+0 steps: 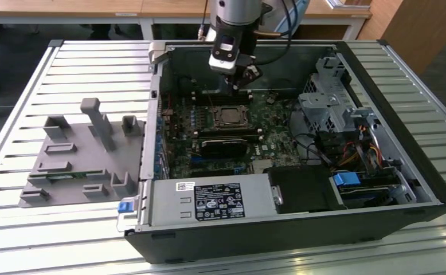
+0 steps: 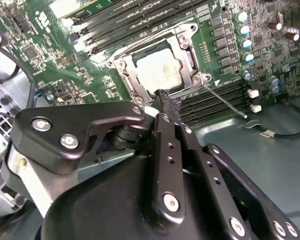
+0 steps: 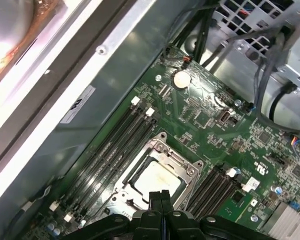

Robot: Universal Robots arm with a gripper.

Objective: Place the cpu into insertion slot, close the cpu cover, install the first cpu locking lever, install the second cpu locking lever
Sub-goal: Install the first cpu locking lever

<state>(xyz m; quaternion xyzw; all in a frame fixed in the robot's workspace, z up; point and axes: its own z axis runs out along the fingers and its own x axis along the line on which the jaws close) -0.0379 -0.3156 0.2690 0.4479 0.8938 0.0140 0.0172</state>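
a: where is the arm working?

b: the gripper (image 1: 237,86) is hanging inside the open computer case (image 1: 284,235), just above the motherboard (image 1: 273,112). the case is lying on a slatted table (image 1: 93,63), with a grey fixture (image 1: 78,154) sitting on the exterior view's left of it.

a: what are the fingers doing?

b: in both wrist views they are pressing together, pinching nothing. in the second wrist view the gripper (image 2: 165,100) is pointing at the socket's near edge; whether it is touching there, the observer cannot tell. the first wrist view is showing the gripper (image 3: 160,196) just beside the same edge.

a: and the cpu?

b: the cpu (image 2: 158,70) is sitting flat in the insertion slot (image 1: 229,116), its pale top (image 3: 155,180) showing through the cut-out. the cpu cover (image 2: 187,52) is lying down around it, framing it on all sides (image 3: 182,162).

a: anything sticking out?

b: a thin metal rod (image 2: 222,100) is running from the socket's corner out over the dark memory slots (image 2: 210,102). a black block (image 1: 225,146) is sitting near the slot, on the side toward the exterior camera.
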